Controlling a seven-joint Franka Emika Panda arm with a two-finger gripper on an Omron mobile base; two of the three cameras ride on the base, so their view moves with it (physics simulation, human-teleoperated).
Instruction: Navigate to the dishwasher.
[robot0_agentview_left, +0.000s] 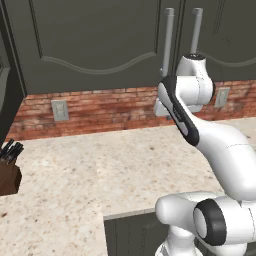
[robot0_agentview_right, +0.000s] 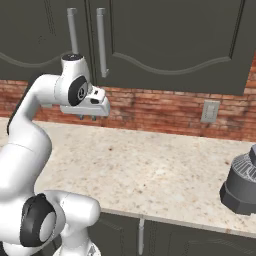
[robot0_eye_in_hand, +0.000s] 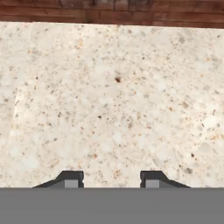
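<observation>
The pincer (robot0_eye_in_hand: 111, 178) hangs above the speckled stone surface (robot0_eye_in_hand: 113, 105), its two dark fingertips (robot0_eye_in_hand: 70, 178) spread wide apart with nothing between them. In the right base view the pincer (robot0_agentview_right: 87, 118) points down from the white hand, well clear of the surface (robot0_agentview_right: 150, 170). Below the front edge of the surface, dark grey lower cabinet doors (robot0_agentview_right: 175, 242) show, one with a vertical silver handle (robot0_agentview_right: 141, 235). On the surface at the far left stands a wooden knife block (robot0_agentview_left: 9, 175) with dark handles sticking up; at the far right sits a grey round-bodied appliance (robot0_agentview_right: 242, 185). Behind runs a red brick backsplash (robot0_agentview_left: 100, 107) with wall outlets (robot0_agentview_left: 60, 110), and above it dark upper cabinets (robot0_agentview_right: 170, 35) with vertical silver handles (robot0_agentview_right: 102, 42). I cannot make out the dishwasher anywhere here.
</observation>
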